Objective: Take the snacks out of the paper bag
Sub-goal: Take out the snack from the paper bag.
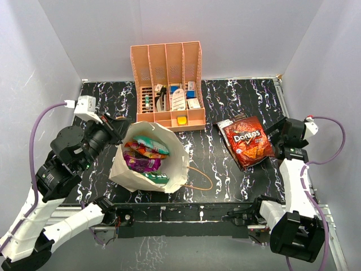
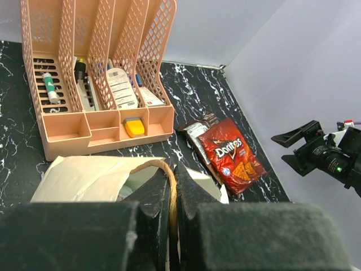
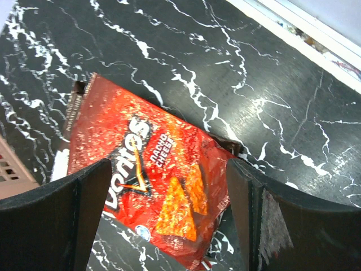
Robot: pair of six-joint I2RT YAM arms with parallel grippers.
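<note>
Closest to the lens, the left gripper (image 2: 172, 176) has its two dark fingers pressed together on a thin tan strip at the bag's (image 1: 176, 161) far-left rim. Whether that strip is paper edge or cord handle I cannot tell. The bag is cream paper, large, and sits left of centre on the black marbled table (image 1: 237, 101), just near of the peach organizer (image 1: 166, 62). Its mouth gapes upward and is pulled wide. A thin brown cord handle (image 1: 198, 179) loops out onto the table at its right side.

Inside the bag lie glossy foil packets (image 1: 145, 155), stacked one over another: a teal-and-white one farthest, then orange, then purple, then green nearest. None of them reaches above the rim.

The Doritos (image 3: 152, 175) are out, lying flat on the table to the right, well apart from the bag and near-right of the organizer. The packet is face up, crinkled red foil with a bright sheen, the white logo and "Nacho Cheese" readable, orange chip triangles printed below, and a second, dark packet peeking out from under it.

The right gripper (image 1: 274, 141) sits at the packet's right edge with fingers spread wide. From its wrist camera one finger shows on each side of the packet, with open space between them and nothing pinched.
</note>
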